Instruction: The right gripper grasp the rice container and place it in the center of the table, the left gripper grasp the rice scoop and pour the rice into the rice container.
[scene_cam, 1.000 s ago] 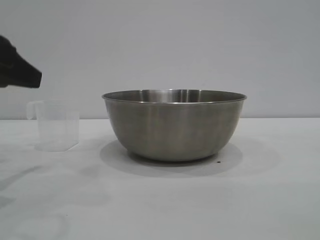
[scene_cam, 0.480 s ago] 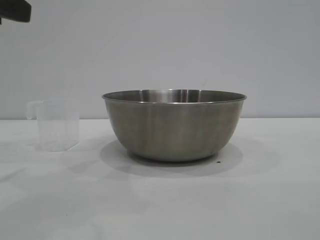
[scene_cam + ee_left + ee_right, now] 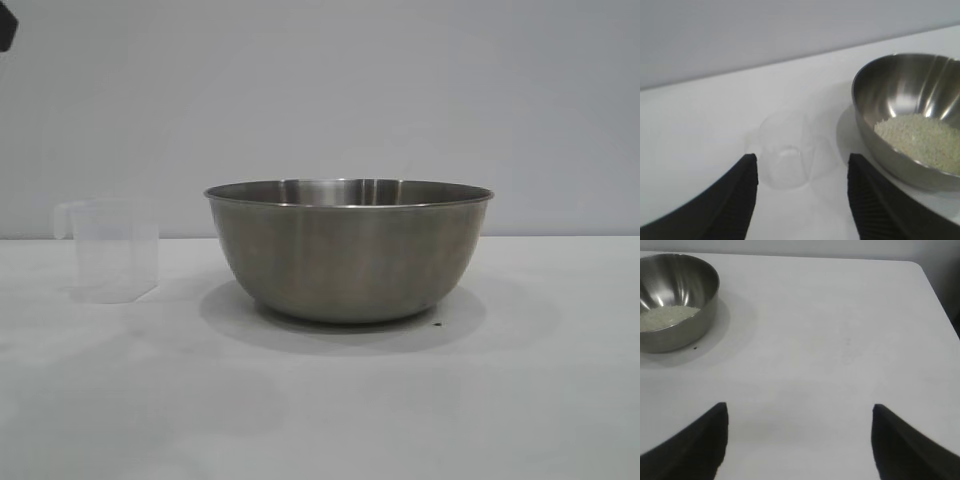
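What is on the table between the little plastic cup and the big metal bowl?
Nothing. In the exterior view, only bare white table lies between the rice scoop and the rice container.

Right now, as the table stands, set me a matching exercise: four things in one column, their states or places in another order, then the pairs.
Things:
1. bowl
2. scoop
3. rice
4. left gripper

States:
A. lying in the steel bowl
B. open, holding nothing, above the table
C. empty, upright on the table beside the bowl
D. standing mid-table, holding pale grains

Pairs: 1-D, 2-C, 3-A, 4-B
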